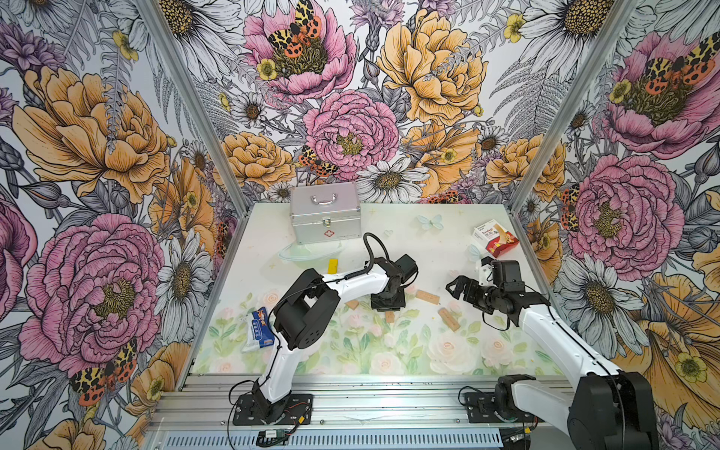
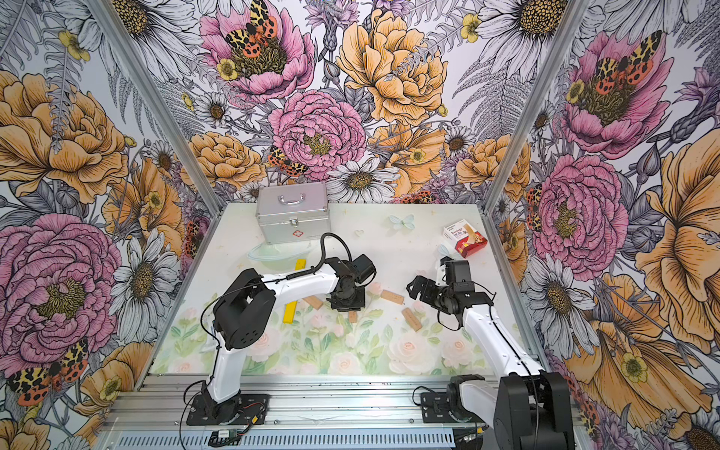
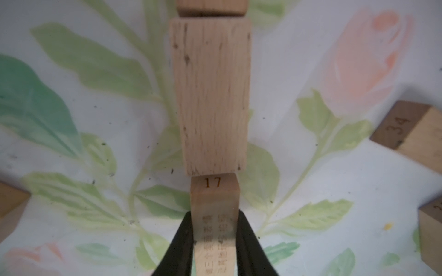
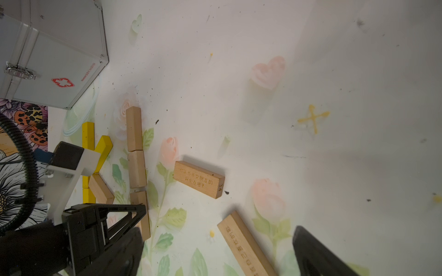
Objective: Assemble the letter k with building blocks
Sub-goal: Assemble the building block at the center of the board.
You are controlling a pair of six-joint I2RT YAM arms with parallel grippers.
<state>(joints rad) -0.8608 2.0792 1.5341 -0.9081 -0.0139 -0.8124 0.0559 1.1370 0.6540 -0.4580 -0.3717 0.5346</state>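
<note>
My left gripper (image 3: 214, 216) is shut on a pale wood block (image 3: 215, 191) marked 17, low over the table. The block lies end to end with two more wood blocks (image 4: 137, 168), forming a straight row. Beside the row is a yellow-stemmed letter k (image 4: 88, 137) with one yellow arm (image 4: 103, 151) and one wood arm (image 4: 101, 188), partly hidden by the left arm. Two loose wood blocks (image 1: 427, 297) (image 1: 449, 319) lie to the right of the row. My right gripper (image 1: 457, 288) hovers open and empty beside them.
A silver case (image 1: 325, 212) stands at the back, with a pale green shape printed on the table mat in front of it. A red-and-white carton (image 1: 495, 237) sits at the back right. A blue-white sachet (image 1: 257, 329) lies by the left edge.
</note>
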